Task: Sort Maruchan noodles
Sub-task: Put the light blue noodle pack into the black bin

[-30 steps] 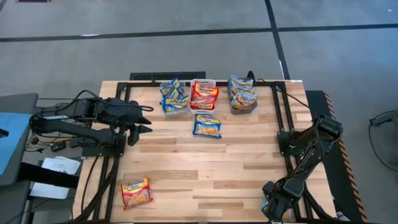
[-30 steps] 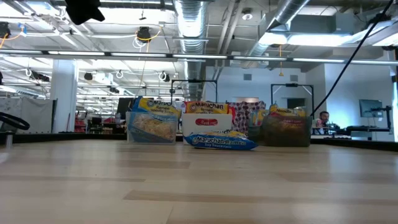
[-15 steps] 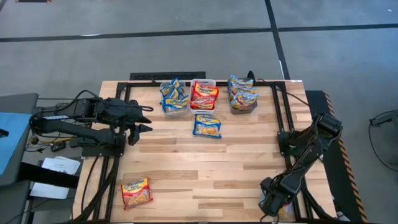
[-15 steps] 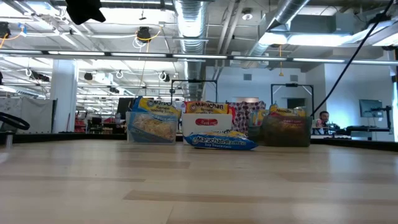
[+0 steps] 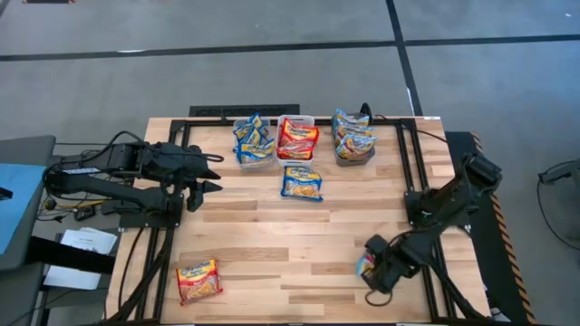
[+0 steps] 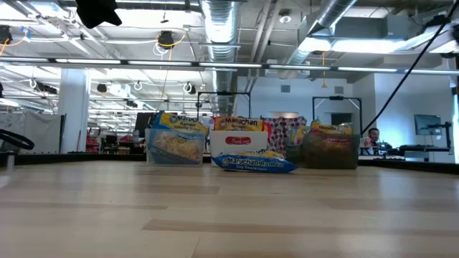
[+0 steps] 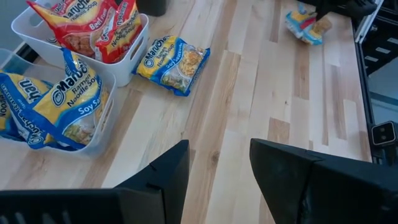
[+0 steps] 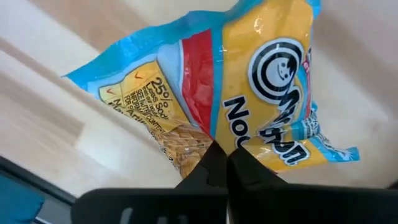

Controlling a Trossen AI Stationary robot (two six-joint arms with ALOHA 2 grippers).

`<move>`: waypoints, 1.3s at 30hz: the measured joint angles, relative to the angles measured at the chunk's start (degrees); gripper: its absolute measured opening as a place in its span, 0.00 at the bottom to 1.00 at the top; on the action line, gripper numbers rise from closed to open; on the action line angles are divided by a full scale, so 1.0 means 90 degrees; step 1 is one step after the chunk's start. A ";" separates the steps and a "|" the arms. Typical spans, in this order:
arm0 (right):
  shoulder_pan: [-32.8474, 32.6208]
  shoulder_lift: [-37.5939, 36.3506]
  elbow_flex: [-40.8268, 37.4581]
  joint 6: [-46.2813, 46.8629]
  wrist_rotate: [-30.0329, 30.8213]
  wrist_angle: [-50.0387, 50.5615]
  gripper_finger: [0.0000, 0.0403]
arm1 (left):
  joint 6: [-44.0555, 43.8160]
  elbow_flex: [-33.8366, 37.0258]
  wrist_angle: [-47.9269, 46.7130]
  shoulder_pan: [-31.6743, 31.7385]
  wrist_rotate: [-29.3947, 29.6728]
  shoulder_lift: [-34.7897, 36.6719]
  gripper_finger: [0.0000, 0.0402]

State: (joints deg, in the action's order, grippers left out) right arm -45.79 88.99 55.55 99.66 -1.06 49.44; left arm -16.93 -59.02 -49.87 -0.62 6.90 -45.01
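Left gripper [image 5: 210,172]: your left claw hangs spread and empty over the table's left side.
Loose red packet [image 5: 198,280]: one, near the front left corner, yet to sort.
Clear bin [image 5: 253,155]: blue Soy Sauce packets [image 5: 253,138], two or three; overlap blurs your count.
White bin [image 5: 281,159]: red packets [image 5: 297,137], about two.
Loose blue packet [image 5: 302,183]: one, just in front of the white bin.
Dark bin [image 5: 354,159]: blue-and-yellow packets [image 5: 353,134], about three.
Right gripper [image 5: 366,274]: pressed together, pinching a light-blue packet [image 8: 249,93] at the front right.
Progress: most binned; you have three left.
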 joint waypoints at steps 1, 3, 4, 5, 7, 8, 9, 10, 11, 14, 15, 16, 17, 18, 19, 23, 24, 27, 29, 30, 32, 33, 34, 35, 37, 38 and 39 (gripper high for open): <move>0.0134 -0.0004 0.0004 -0.0219 0.0041 0.0011 0.01 | 0.0000 0.0000 0.0000 0.0000 0.0000 0.0000 0.39; 0.0405 -0.0004 0.0005 -0.0690 0.0070 0.0032 0.01 | 0.0000 0.0000 0.0002 0.0000 0.0000 0.0000 0.39; 0.0536 -0.0004 0.0005 -0.0920 0.0113 0.0037 0.01 | 0.0000 0.0000 0.0000 0.0000 0.0000 0.0000 0.39; 0.0676 -0.0004 0.0005 -0.1138 0.0172 0.0031 0.01 | 0.0000 0.0000 0.0000 0.0000 0.0000 0.0000 0.39; 0.0949 -0.0004 0.0007 -0.1564 0.0317 0.0038 0.01 | 0.0000 0.0000 0.0000 0.0000 0.0000 0.0000 0.39; 0.1080 -0.0004 0.0007 -0.1753 0.0446 0.0047 0.01 | 0.0000 0.0000 0.0000 0.0000 0.0000 0.0000 0.39; 0.1217 -0.0004 0.0010 -0.1941 0.0571 0.0057 0.01 | 0.0000 0.0000 0.0000 0.0000 0.0000 0.0000 0.39; 0.1356 -0.0006 0.0012 -0.2138 0.0682 0.0087 0.01 | 0.0000 0.0000 0.0000 0.0000 0.0000 0.0000 0.39; 0.1498 -0.0007 0.0031 -0.2335 0.0796 0.0177 0.01 | 0.0000 0.0000 0.0000 0.0000 0.0000 0.0000 0.39; 0.1928 -0.0008 0.0182 -0.2908 0.1229 0.0616 0.01 | 0.0000 0.0000 0.0000 0.0000 0.0000 0.0000 0.39; 0.2080 -0.0009 0.0250 -0.3095 0.1390 0.0765 0.01 | 0.0000 0.0000 0.0000 0.0000 0.0000 0.0000 0.39; 0.2236 -0.0009 0.0336 -0.3276 0.1555 0.0900 0.01 | 0.0000 0.0000 0.0000 0.0000 0.0000 0.0000 0.39; 0.2387 -0.0009 0.0428 -0.3456 0.1736 0.1033 0.01 | 0.0000 0.0000 0.0000 0.0000 0.0000 0.0000 0.39; 0.2529 -0.0009 0.0542 -0.3640 0.1925 0.1173 0.01 | 0.0000 0.0000 0.0000 0.0000 0.0000 0.0000 0.39; 0.2679 -0.0011 0.0656 -0.3813 0.2106 0.1319 0.01 | 0.0000 0.0000 0.0000 0.0000 0.0000 0.0000 0.39; 0.3234 -0.0016 0.1060 -0.4521 0.2913 0.1783 0.01 | 0.0000 0.0000 0.0000 0.0000 0.0000 0.0000 0.39; 0.3359 -0.0016 0.1150 -0.4664 0.3138 0.1868 0.01 | 0.0000 0.0000 0.0000 0.0000 0.0000 0.0000 0.39; 0.3762 -0.0016 0.1368 -0.5102 0.3851 0.2094 0.01 | 0.0000 0.0000 0.0000 0.0000 0.0000 0.0000 0.39; 0.4023 -0.0016 0.1450 -0.5417 0.4249 0.2133 0.01 | 0.0000 0.0000 0.0000 0.0000 0.0000 0.0000 0.39; 0.4150 -0.0019 0.1466 -0.5567 0.4413 0.2130 0.01 | 0.0000 0.0000 0.0000 0.0000 0.0000 0.0000 0.39; 0.4407 -0.0019 0.1472 -0.5843 0.4676 0.2139 0.01 | 0.0000 0.0000 0.0000 0.0000 0.0000 0.0000 0.39; 0.4528 -0.0019 0.1472 -0.5961 0.4805 0.2149 0.01 | 0.0000 0.0000 0.0000 0.0000 0.0000 0.0000 0.39; 0.4646 -0.0019 0.1472 -0.6077 0.4947 0.2156 0.01 | 0.0000 0.0000 0.0000 0.0000 0.0000 0.0000 0.39; 0.4759 -0.0019 0.1472 -0.6188 0.5084 0.2158 0.01 | 0.0000 0.0000 0.0000 0.0000 -0.0001 0.0000 0.39; 0.4960 -0.0007 0.1472 -0.6406 0.5332 0.2158 0.01 | 0.0000 0.0000 0.0000 0.0000 0.0000 0.0000 0.39; 0.5056 -0.0002 0.1472 -0.6510 0.5449 0.2163 0.01 | 0.0000 0.0000 0.0000 0.0000 0.0000 0.0000 0.39; 0.5157 -0.0001 0.1472 -0.6617 0.5523 0.2164 0.01 | 0.0000 0.0000 0.0000 0.0000 -0.0001 0.0000 0.39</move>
State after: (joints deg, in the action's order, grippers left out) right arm 0.62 88.98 68.79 40.10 48.65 68.92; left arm -16.93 -59.02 -49.87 -0.62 6.88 -45.01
